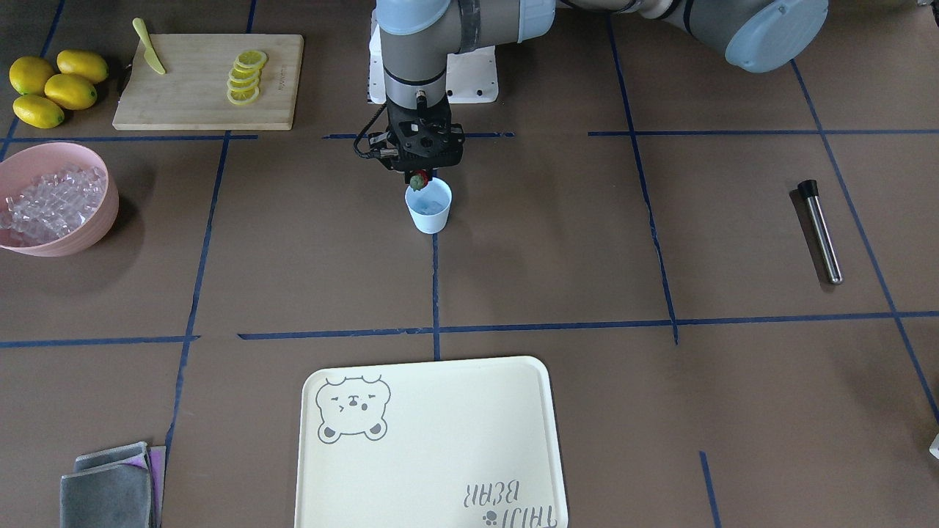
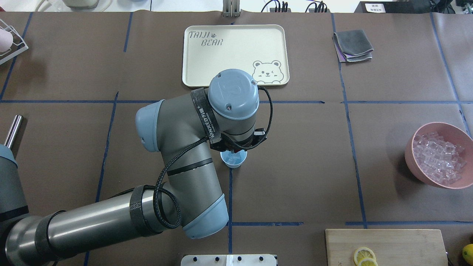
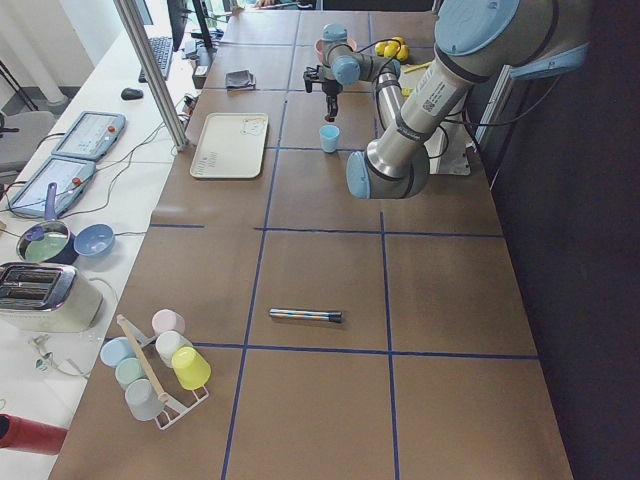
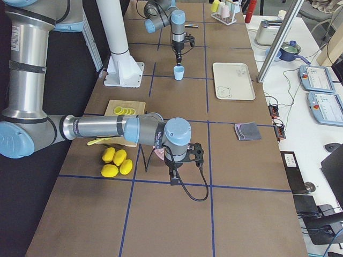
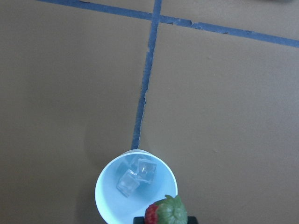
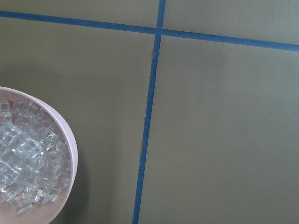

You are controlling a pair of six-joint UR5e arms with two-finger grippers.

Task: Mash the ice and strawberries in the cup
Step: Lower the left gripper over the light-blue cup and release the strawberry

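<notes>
left gripper [image 1: 418,173] is clenched on the strawberry [image 5: 164,213], held just above the rim of the cup [image 1: 429,218], i'd guess so it drops onto the ice [image 5: 139,173] inside. right gripper [image 4: 174,178] hangs by the pink bowl [image 6: 70,140]; it's wide open and empty.

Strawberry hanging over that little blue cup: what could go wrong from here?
The strawberry in the left tool hangs over the cup rim, not its middle; released here, it might bounce off onto the table. If the tool dips lower, it could tip the small cup and spill the ice.
</notes>
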